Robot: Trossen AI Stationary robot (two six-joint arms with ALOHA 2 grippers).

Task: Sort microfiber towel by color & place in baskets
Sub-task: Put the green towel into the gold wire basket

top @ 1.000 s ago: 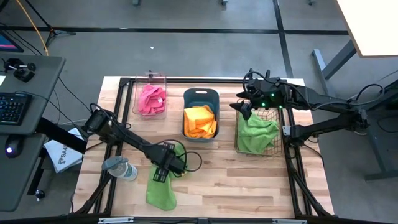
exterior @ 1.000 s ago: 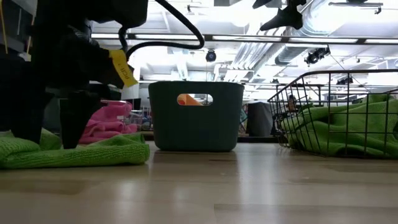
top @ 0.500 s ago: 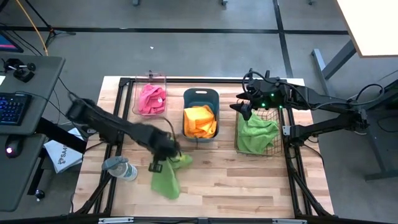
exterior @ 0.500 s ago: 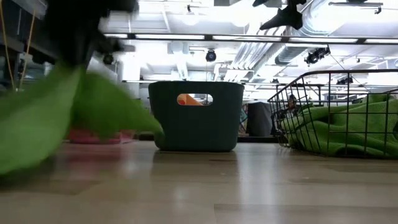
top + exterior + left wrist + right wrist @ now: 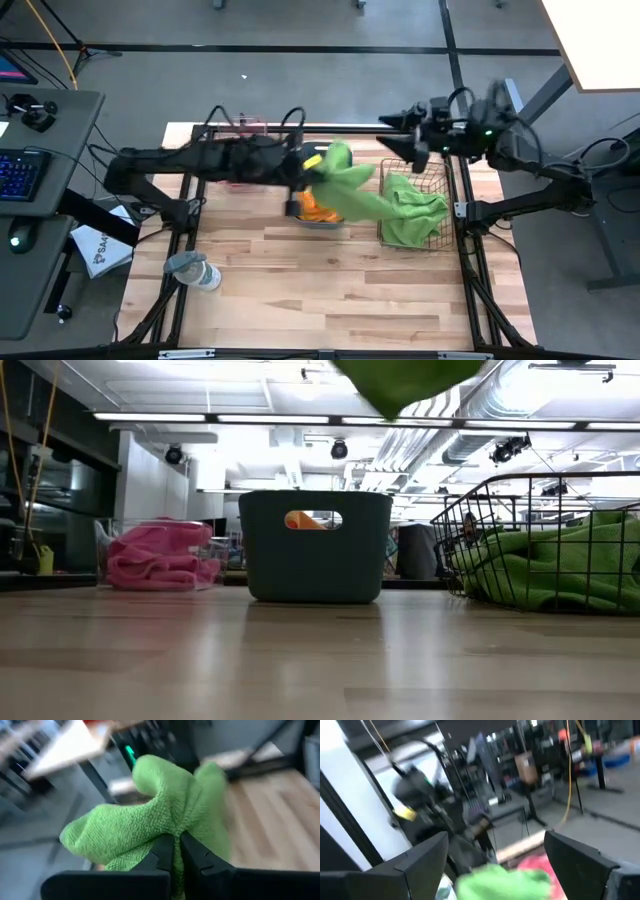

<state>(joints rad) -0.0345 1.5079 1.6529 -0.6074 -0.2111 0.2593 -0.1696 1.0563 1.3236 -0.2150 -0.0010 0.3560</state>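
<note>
My left gripper point(image 5: 312, 178) hangs over the teal tub point(image 5: 322, 222), shut on a lime green microfiber towel point(image 5: 350, 188). The same towel shows in the left wrist view point(image 5: 160, 805) and at the top of the low view point(image 5: 405, 380). Orange towels point(image 5: 312, 208) lie in the teal tub. Pink towels point(image 5: 160, 555) fill the clear box at the far left, mostly hidden under my left arm in the high view. More green towels point(image 5: 415, 215) lie in the wire-mesh basket point(image 5: 440, 185). My right gripper point(image 5: 408, 140) hovers open beyond the wire basket's far left corner. My left gripper pinches a bunched fold of the green towel point(image 5: 172, 827) between its two fingers. The fingers point(image 5: 162, 852) come roughly level from the table's left. The towel is lifted clear of the table and trails from the fingers toward the wire basket, its free end point(image 5: 378, 205) near the basket's left rim.
A clear bottle with a grey cap point(image 5: 195, 270) lies near the table's left front. The three bins stand in a row along the far half. Bare wood point(image 5: 330, 290) stretches across the near half. A desk with a keyboard point(image 5: 20, 170) stands off the table's left.
My left gripper has shut on the green towel that lay on the table's near left. It has lifted the towel clear and swung it fast up, far and right, over the teal tub toward the wire basket. My right gripper has risen higher, still open.
</note>
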